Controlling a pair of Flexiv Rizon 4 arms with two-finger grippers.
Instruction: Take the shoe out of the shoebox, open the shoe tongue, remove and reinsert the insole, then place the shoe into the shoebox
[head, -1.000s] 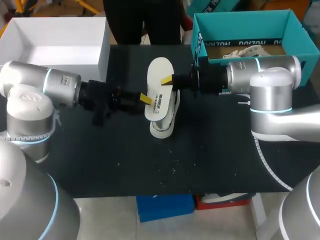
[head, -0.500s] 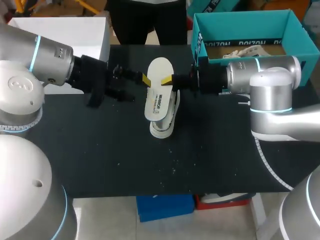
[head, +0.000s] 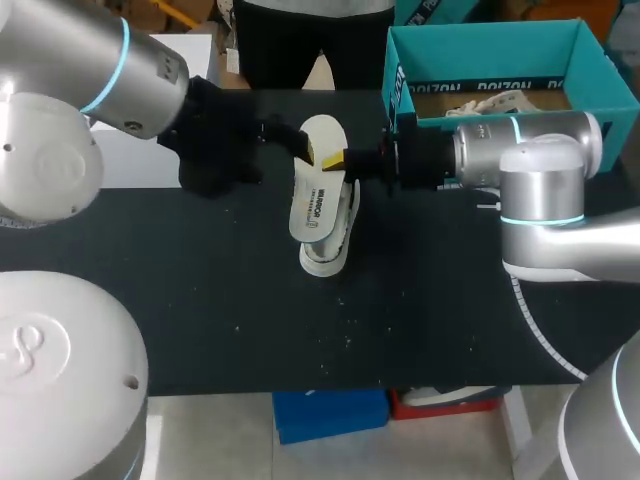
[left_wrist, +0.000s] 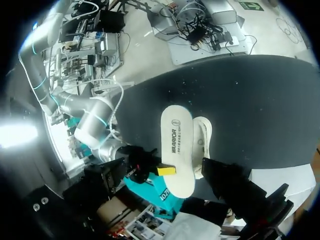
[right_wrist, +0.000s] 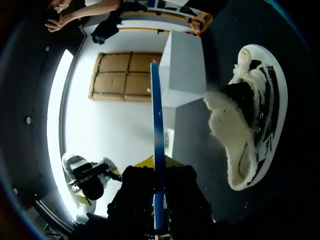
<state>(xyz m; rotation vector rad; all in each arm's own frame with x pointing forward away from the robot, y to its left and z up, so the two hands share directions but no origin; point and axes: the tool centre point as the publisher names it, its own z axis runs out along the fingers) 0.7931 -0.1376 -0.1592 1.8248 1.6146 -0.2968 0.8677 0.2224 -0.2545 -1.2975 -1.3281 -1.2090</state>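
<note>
1. Since a second ago, the head view shows my left arm swung up and toward the far side of the table (head: 200, 300). The left gripper (head: 296, 143) has travelled from the insole's middle to near its far end. The right arm, insole and shoe have not shifted.
2. Head view: the right gripper (head: 335, 160) is clamped on the edge of the white insole (head: 318, 200), holding it lifted over the shoe (head: 328, 252), which lies on the table. Judging from that, the insole is already out and is kept above the shoe so it can go back in. The teal shoebox (head: 480, 28) stands open behind the right arm, ready for the shoe's return. The left jaws are wide apart.
3. Left wrist view: the insole (left_wrist: 176, 145) lies ahead, flat side to the camera, with the shoe (left_wrist: 202, 145) just beside and beneath it. The right gripper's yellow tip presses on the insole's edge. The left gripper's own tips show, spread wide.
4. Right wrist view: the insole (right_wrist: 156, 115) runs edge-on between the right jaws, gripped from both sides. The shoe (right_wrist: 255, 115) lies off to one side with its opening exposed.
</note>
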